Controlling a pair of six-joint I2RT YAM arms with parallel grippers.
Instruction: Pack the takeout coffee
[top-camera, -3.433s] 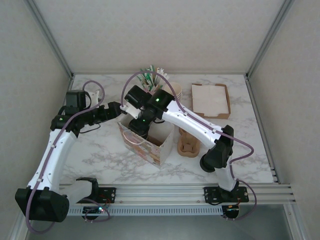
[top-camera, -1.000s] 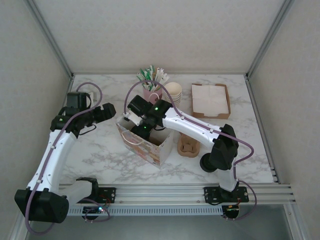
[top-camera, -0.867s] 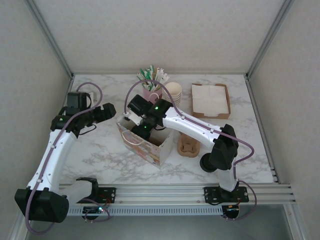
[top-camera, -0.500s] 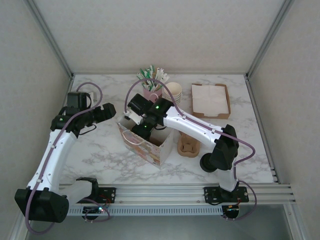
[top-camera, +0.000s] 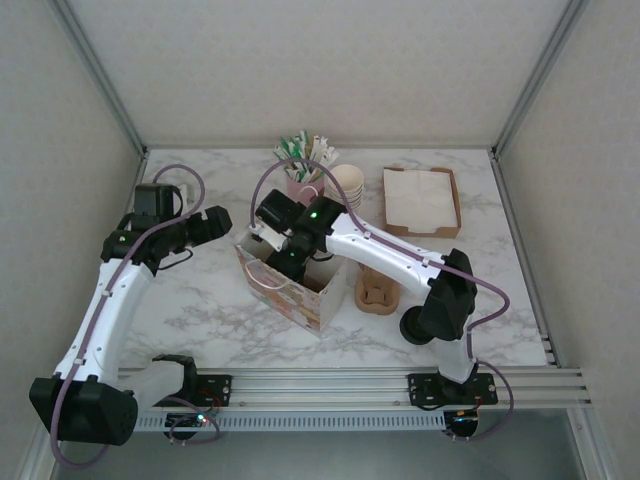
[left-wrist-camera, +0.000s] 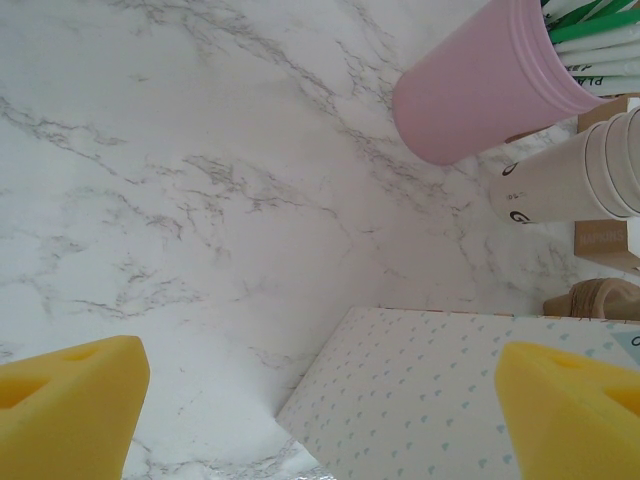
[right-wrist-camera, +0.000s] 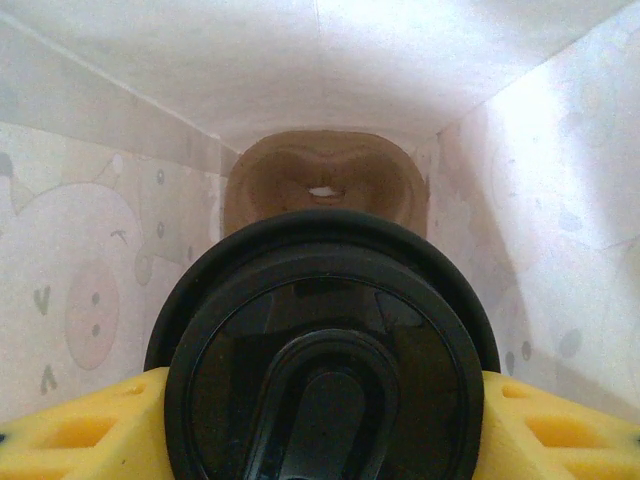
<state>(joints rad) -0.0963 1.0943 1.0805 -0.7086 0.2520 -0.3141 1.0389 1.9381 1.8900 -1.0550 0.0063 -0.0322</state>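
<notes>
Since the earliest frame the left end effector (top-camera: 214, 220) has drawn back from the rim of the patterned paper bag (top-camera: 296, 297), and the right end effector (top-camera: 284, 262) has sunk lower into its mouth; over the last second hardly anything shifts. At the left, the left end effector hangs with its yellow fingers (left-wrist-camera: 70, 400) spread wide and holding nothing, just beside the bag's left wall. The bag stands open on the marble table (top-camera: 190, 300). Inside it the right end effector is clamped on the takeout coffee (right-wrist-camera: 325, 350), a yellow pad (right-wrist-camera: 70, 430) on each side just under the black lid. The cup is upright above what looks like a brown pulp cup carrier (right-wrist-camera: 320, 175) on the bag's floor; whether its base touches that carrier cannot be told. Behind the bag stand a pink tumbler (top-camera: 303, 186) of sticks and packets and a stack of paper cups (top-camera: 347, 185), with a second pulp carrier (top-camera: 378, 290) and a cardboard tray (top-camera: 421, 200) farther right. The step in hand is lowering the coffee into the bag. Next it probably calls for a straight descent into a carrier socket, then a release and a vertical exit clear of the bag walls.
</notes>
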